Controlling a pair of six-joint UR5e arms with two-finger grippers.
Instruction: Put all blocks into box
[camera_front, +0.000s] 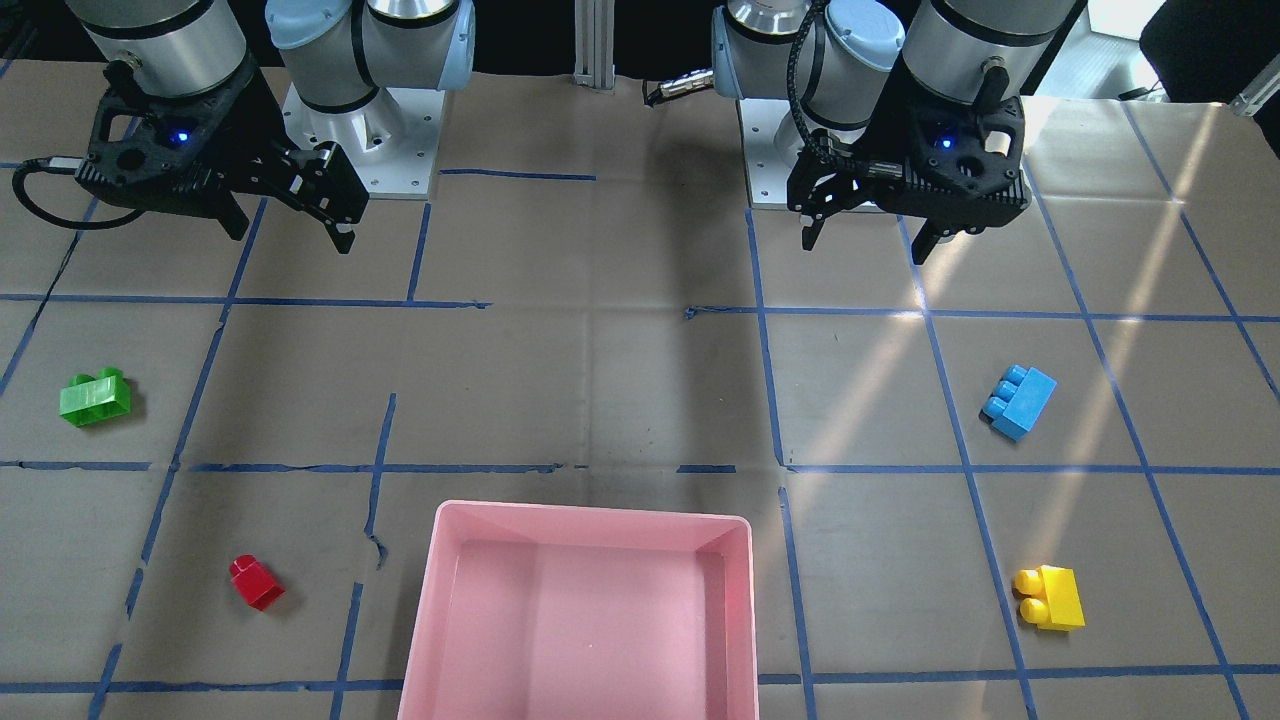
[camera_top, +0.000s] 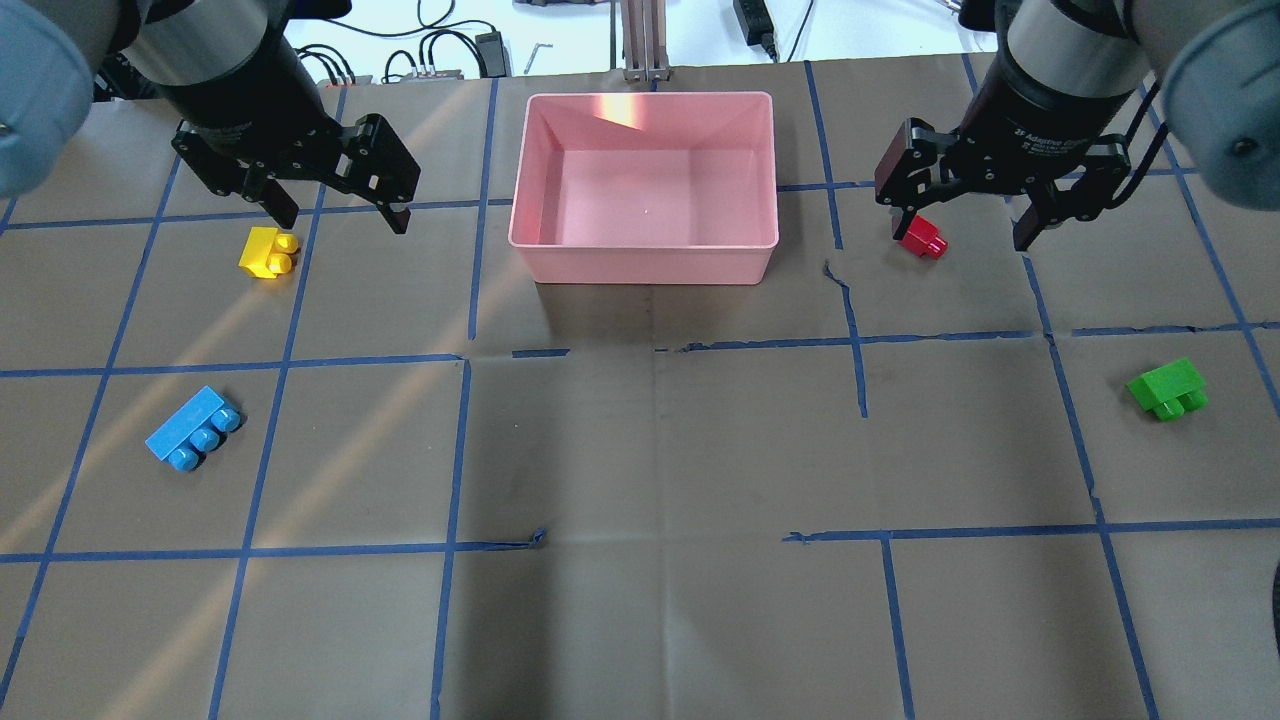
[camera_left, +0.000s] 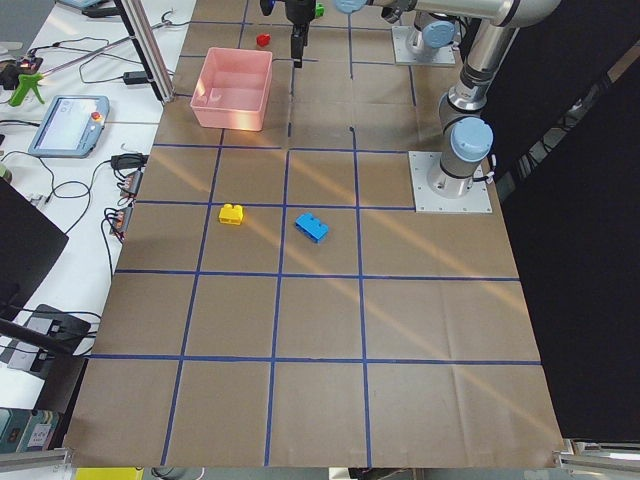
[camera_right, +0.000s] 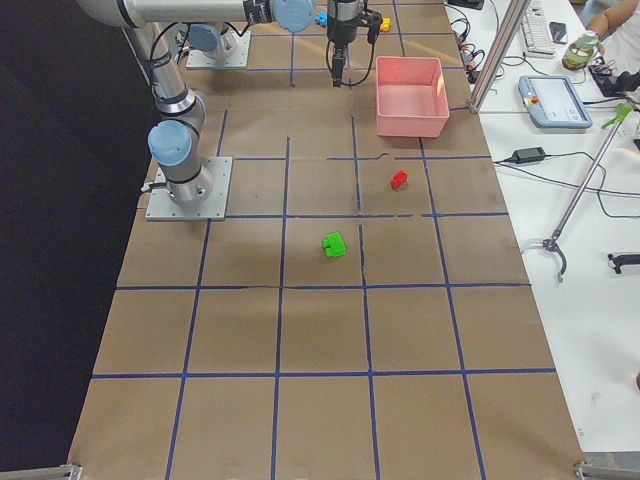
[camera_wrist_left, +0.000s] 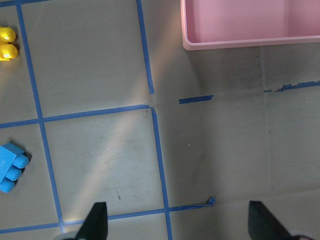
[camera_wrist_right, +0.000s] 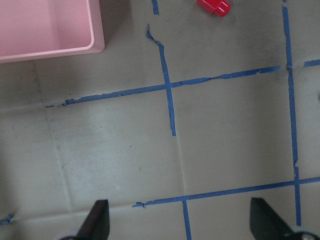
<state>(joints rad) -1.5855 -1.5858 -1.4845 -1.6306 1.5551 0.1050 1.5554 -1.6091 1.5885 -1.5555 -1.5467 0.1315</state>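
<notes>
The pink box stands empty at the table's far middle. The yellow block and the blue block lie on my left side. The red block and the green block lie on my right side. My left gripper is open and empty, raised high above the table. My right gripper is open and empty, raised high above the table. The left wrist view shows the blue block and the yellow block. The right wrist view shows the red block.
Brown paper with a blue tape grid covers the table. Cables and devices lie beyond the far edge. The arm bases stand at the robot's side of the table.
</notes>
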